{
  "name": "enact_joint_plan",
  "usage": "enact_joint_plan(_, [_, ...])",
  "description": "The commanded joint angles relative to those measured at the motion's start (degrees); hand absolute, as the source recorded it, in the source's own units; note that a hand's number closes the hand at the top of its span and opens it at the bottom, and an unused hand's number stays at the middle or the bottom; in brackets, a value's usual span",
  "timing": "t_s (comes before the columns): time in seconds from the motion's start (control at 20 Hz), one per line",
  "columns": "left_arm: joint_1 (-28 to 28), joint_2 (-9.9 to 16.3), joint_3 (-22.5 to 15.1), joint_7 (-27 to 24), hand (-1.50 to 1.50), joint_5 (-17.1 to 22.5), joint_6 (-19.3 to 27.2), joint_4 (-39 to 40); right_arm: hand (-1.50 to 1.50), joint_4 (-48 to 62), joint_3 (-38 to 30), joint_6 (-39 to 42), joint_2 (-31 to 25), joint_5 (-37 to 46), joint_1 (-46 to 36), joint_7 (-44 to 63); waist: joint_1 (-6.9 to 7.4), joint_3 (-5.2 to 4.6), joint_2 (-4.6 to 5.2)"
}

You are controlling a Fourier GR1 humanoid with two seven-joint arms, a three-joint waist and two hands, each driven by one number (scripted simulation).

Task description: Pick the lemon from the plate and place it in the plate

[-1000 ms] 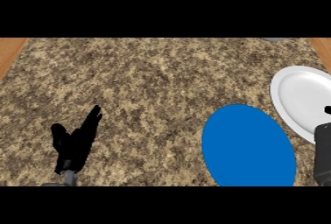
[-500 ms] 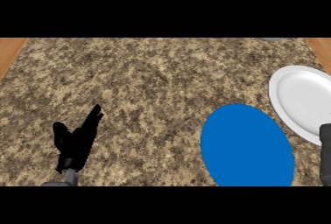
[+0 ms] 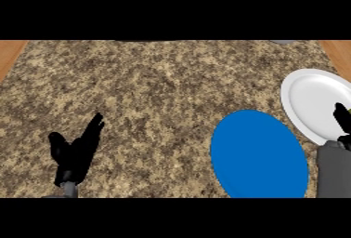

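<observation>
Lighting even and bright across the speckled granite tabletop (image 3: 158, 102); no clear source direction. No cast shadows seen. Soft grey shading on the round white plate (image 3: 312, 102); flat blue oval plate (image 3: 259, 155) without glare.

You saw a surface (image 3: 165, 93) speckled in brown, tan and black like granite. On it lay one plain blue plate (image 3: 259, 155) and one white plate (image 3: 312, 100). Both hands, left (image 3: 74, 155) and right (image 3: 341, 122), were black.
</observation>
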Motion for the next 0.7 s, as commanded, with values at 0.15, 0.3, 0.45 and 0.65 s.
enact_joint_plan(0.15, [1.61, -0.63, -1.04, 2.51, 0.00, -0.66, 0.17, -0.90, -1.50, -11.64, 20.60, -5.33, 4.00, -9.52, 16.40, 2.84, 0.44, -0.31, 0.40])
enact_joint_plan(0.3, [1.78, -1.61, -1.00, 0.41, 0.00, -0.76, 0.04, 0.41, -1.50, -16.36, 27.44, -6.13, 4.05, -4.59, 21.14, 9.67, 0.42, -0.40, 0.43])
enact_joint_plan(0.45, [2.77, -0.82, -1.26, 0.56, 0.00, -1.00, -1.00, -1.41, -1.50, -16.07, 30.62, -7.54, 4.07, 2.35, 23.67, 18.07, 0.76, -0.40, 0.51])
enact_joint_plan(0.65, [-3.88, 0.00, 1.81, 2.20, 0.00, -0.02, -1.17, 4.45, -1.50, -18.10, 34.50, -6.10, 4.09, 10.96, 25.70, 26.80, 0.24, -0.47, 0.69])
